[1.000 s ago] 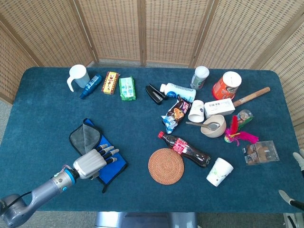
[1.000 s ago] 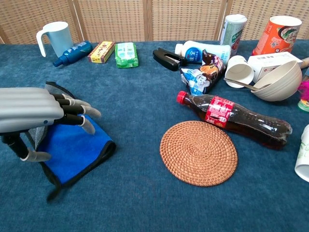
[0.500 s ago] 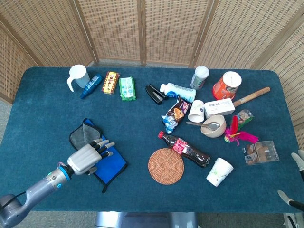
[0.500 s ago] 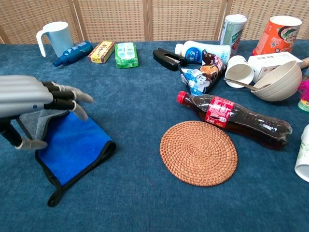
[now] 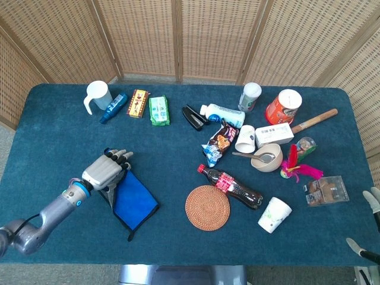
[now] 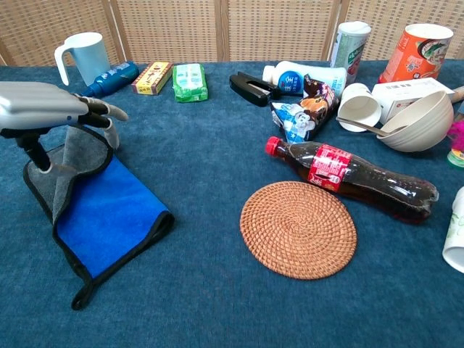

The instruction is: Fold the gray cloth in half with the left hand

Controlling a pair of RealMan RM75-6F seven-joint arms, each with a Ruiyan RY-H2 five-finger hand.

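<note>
The cloth [image 5: 133, 202], gray on one face and blue on the other with black trim, lies at the front left of the table. In the chest view the blue face of the cloth [image 6: 109, 217] lies flat while its gray far flap rises up off the table. My left hand [image 5: 105, 171] is over that far end, and the left hand [image 6: 43, 105] holds the raised gray flap between thumb and fingers. Only the pale fingertips of my right hand [image 5: 374, 200] show at the right edge, off the table.
A woven coaster [image 5: 207, 207] and a lying cola bottle [image 5: 230, 186] sit right of the cloth. A white mug [image 5: 97, 95], a blue bottle [image 5: 113, 108] and two packets line the far left. Cups, a bowl [image 5: 267, 157] and snacks crowd the right half.
My left hand has moved from over the cloth's blue middle toward its far gray end, and the gray flap now stands lifted under the fingers.
</note>
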